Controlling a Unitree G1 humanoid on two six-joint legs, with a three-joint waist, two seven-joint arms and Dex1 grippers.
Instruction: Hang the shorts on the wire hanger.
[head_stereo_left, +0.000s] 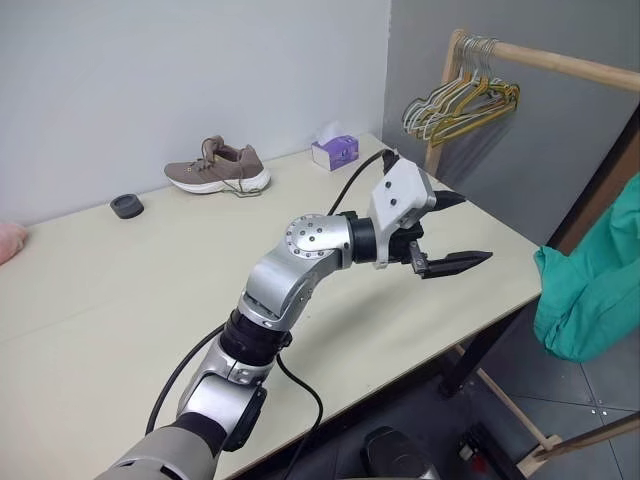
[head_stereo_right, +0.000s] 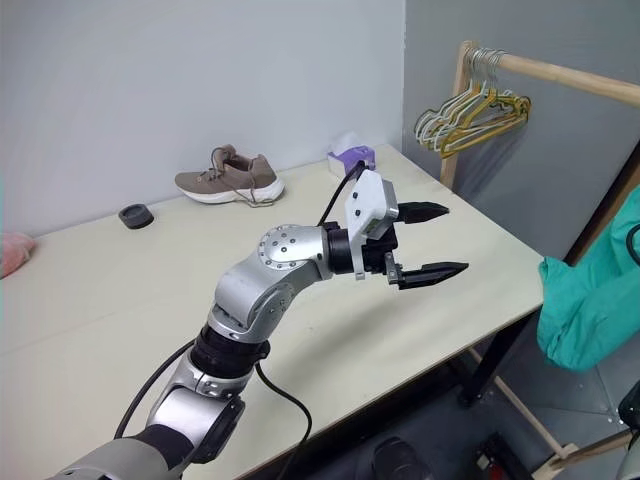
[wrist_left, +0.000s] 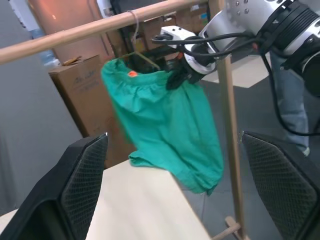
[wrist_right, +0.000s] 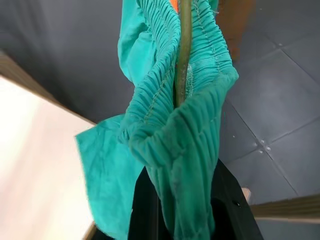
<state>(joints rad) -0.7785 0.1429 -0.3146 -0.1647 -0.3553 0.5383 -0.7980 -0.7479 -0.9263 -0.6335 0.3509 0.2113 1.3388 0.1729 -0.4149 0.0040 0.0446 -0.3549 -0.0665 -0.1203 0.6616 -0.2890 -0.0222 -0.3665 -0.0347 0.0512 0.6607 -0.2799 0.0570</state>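
Note:
The teal-green shorts hang from the wire hanger, whose hook sits over the wooden rail. An orange drawstring bit shows at the waistband. My right gripper is shut on the gathered waistband at the shorts' side. In the right wrist view the olive wire runs through the bunched waistband, which drops between the black fingers. My left gripper stands open over the table's right part, pointing toward the shorts, a good way short of them and holding nothing.
A bunch of pale and yellow hangers hangs on the rack's rail. On the table lie a brown shoe, a purple tissue box, a black ring and a pink cloth. A cardboard box and a person's legs stand behind the rack.

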